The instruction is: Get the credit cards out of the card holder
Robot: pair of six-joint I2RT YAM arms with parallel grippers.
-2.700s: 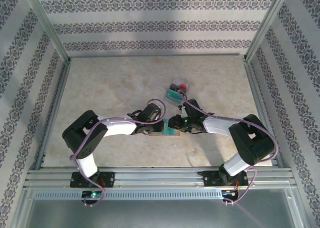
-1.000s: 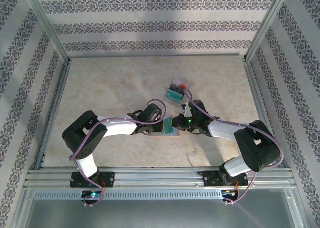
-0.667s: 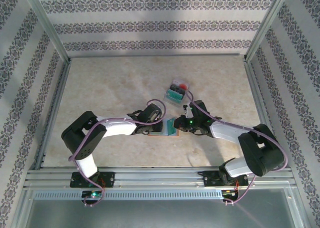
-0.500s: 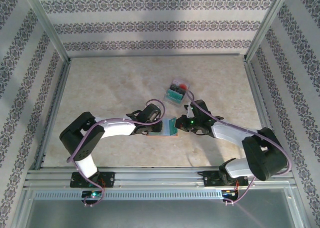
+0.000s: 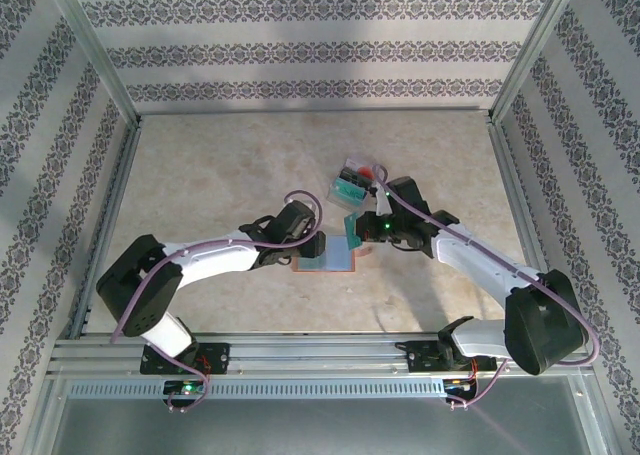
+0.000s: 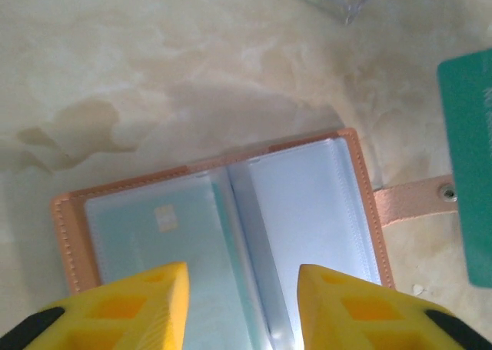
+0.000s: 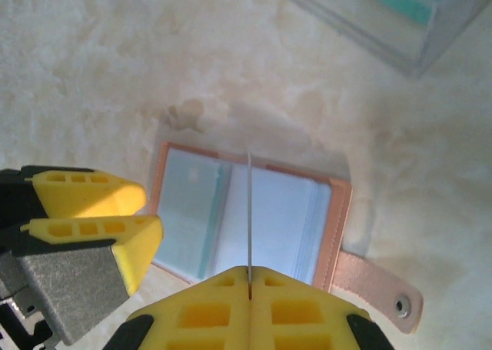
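The wallet (image 5: pixel 325 262) lies open and flat on the desk (image 5: pixel 220 175), with a sleeved card (image 6: pixel 154 235) in its left page. The left pincer (image 6: pixel 242 308) hangs released just above it, fingers apart. The right pincer (image 7: pixel 250 285) is clenched on a teal card (image 5: pixel 352 232), held on edge above the wallet and near a clear box (image 5: pixel 352 183).

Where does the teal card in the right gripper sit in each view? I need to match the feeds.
Top external: teal card stands at centre, over the card holder at its right end.
Left wrist: flat teal panel at the right edge, right of the holder.
Right wrist: edge-on, a thin vertical line at centre, pinched in the right gripper.
Shared landmark: the open card holder.
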